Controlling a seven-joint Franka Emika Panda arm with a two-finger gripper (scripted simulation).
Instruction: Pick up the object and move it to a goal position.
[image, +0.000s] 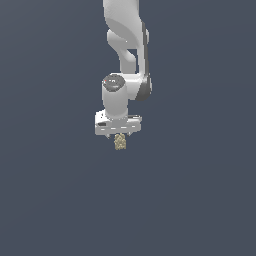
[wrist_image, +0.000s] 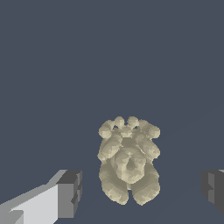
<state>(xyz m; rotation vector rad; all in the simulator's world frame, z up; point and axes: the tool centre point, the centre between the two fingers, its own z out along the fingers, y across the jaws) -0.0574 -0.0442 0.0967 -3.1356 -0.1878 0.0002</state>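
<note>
The object (image: 120, 142) is a small tan-beige, knobbly lump directly under the white hand of my gripper (image: 119, 135) in the exterior view. In the wrist view the object (wrist_image: 129, 164) sits between the two dark finger pads (wrist_image: 70, 192) of my gripper (wrist_image: 141, 190). There is a visible gap between the lump and each pad. The jaws stand wide apart and touch nothing. The lump is much narrower than the opening. The fingers are mostly hidden by the hand in the exterior view.
A plain dark blue-grey surface (image: 50, 200) fills both views. The white arm (image: 127, 35) rises from the hand to the top of the exterior view. No other objects or marker show.
</note>
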